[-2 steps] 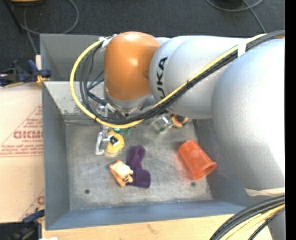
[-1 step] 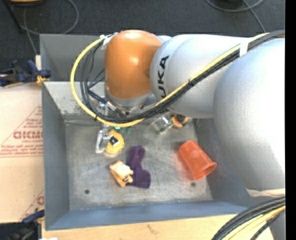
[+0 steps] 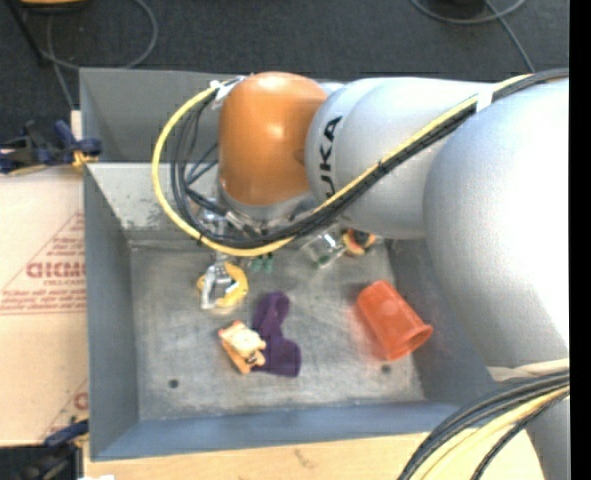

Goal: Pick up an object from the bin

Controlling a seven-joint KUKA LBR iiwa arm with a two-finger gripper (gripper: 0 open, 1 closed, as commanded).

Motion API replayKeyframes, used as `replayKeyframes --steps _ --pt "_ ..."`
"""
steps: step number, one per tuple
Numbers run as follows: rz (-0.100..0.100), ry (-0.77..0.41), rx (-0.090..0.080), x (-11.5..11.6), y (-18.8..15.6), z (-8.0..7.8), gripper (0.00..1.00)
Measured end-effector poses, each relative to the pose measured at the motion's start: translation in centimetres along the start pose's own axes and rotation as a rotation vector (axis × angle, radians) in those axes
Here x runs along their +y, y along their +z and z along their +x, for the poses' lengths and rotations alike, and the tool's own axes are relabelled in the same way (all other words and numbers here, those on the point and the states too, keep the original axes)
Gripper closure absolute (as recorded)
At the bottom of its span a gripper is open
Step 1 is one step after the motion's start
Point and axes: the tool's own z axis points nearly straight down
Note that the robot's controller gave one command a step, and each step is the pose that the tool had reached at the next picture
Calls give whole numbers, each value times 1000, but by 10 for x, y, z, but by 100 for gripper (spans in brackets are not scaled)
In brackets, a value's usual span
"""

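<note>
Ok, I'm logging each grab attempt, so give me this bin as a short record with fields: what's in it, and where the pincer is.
bin: grey metal
pincer: down at a small yellow thing, left of centre
middle: purple cloth, a yellow and orange toy against its left side
right: orange cup lying on its side
back: small clear thing and orange bit, close under the arm

The silver-grey arm (image 3: 455, 168) reaches in from the right, rounded orange wrist cover (image 3: 263, 136) uppermost. Yellow and black cables (image 3: 171, 158) loop round it; the tool (image 3: 217, 280) hangs beneath.
</note>
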Motion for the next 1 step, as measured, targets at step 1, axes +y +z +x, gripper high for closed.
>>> replayKeyframes --steps 1 --pt "0 -2 0 -1 1 0 0"
